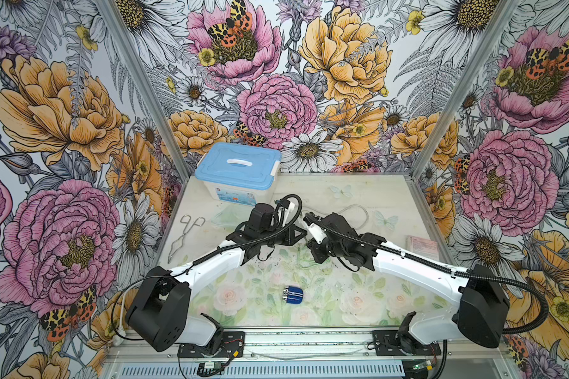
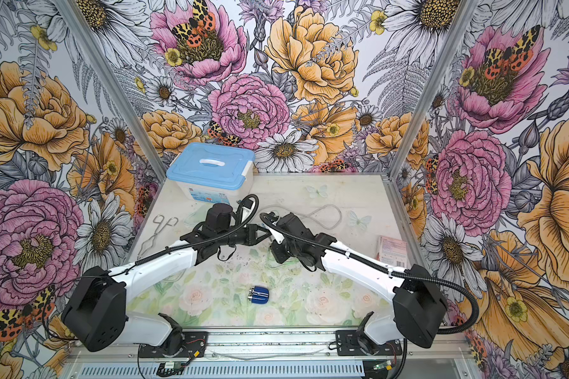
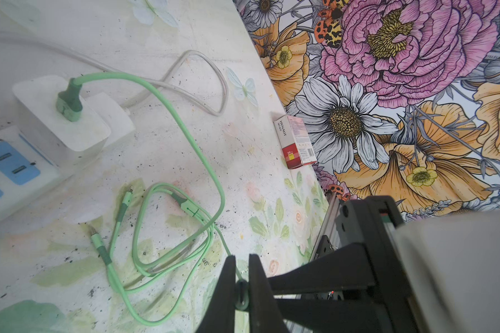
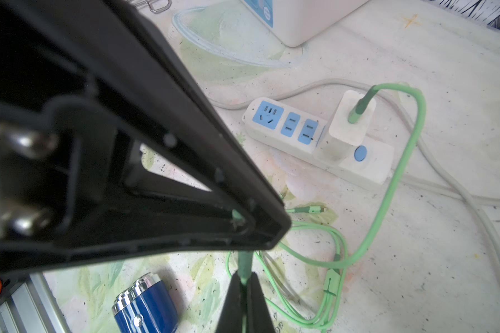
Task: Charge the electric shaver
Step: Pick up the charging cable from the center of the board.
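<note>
Jaws first: our left gripper (image 3: 242, 276) is pinched almost closed on a darker collar of the mint-green rubbery charging cable (image 3: 70, 101). Our right gripper (image 4: 244, 278) is closed tight on the same strand just beside that spot. The two tools meet nose to nose over mid-table, so between us we hold one short stretch of cable. We cannot tell which plug sits at that stretch. Two other plug ends (image 3: 129, 196) lie loose among the coils below.

Beyond the grippers, the cable's far end is seated in the white square charger adapter (image 4: 344, 132). The adapter stands in the white power strip with blue sockets (image 4: 373, 164).

The small, stubby dark-blue electric shaver (image 1: 292, 293) with light stripes and a silver head lies on its side on the pale floral tabletop (image 1: 342, 197). It is untouched and apart from both tools. From the grippers it lies back toward our bases, roughly midway between the arms and a shade to the left arm's side. Its long axis runs across the table, silver head toward the left arm, blue end toward the right. We cannot see a charging port. We judge neither arm clearly nearer. The held end must come back toward us and line up along that cross-table axis.
</note>
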`<state>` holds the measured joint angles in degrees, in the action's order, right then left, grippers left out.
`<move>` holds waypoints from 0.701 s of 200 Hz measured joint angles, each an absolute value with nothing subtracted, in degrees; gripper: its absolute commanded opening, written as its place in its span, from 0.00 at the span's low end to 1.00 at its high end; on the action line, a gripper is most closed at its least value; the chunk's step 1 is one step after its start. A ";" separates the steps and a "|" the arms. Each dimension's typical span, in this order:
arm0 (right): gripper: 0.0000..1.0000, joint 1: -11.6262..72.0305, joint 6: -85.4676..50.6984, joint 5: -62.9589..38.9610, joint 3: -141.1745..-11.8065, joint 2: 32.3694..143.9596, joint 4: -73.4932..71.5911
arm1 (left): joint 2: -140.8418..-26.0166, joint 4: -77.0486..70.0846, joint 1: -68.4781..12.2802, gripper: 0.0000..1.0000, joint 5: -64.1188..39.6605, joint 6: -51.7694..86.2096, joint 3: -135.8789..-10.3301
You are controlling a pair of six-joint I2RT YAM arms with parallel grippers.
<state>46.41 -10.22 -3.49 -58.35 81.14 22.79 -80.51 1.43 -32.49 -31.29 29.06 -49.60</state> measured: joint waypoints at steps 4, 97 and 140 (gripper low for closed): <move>0.00 46.41 -10.22 -3.49 -58.35 81.14 22.79 | -80.51 1.43 -32.49 0.14 -31.16 29.06 -49.60; 0.00 46.41 -10.48 -4.32 -58.35 81.19 22.52 | -79.77 0.12 -31.64 0.09 -30.48 30.15 -48.23; 0.00 46.41 -10.66 -4.36 -58.35 81.43 21.65 | -79.20 -0.73 -31.48 0.08 -30.48 30.22 -47.86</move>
<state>46.41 -10.66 -4.36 -58.35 81.43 21.65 -79.20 -0.73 -31.48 -30.48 30.22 -47.86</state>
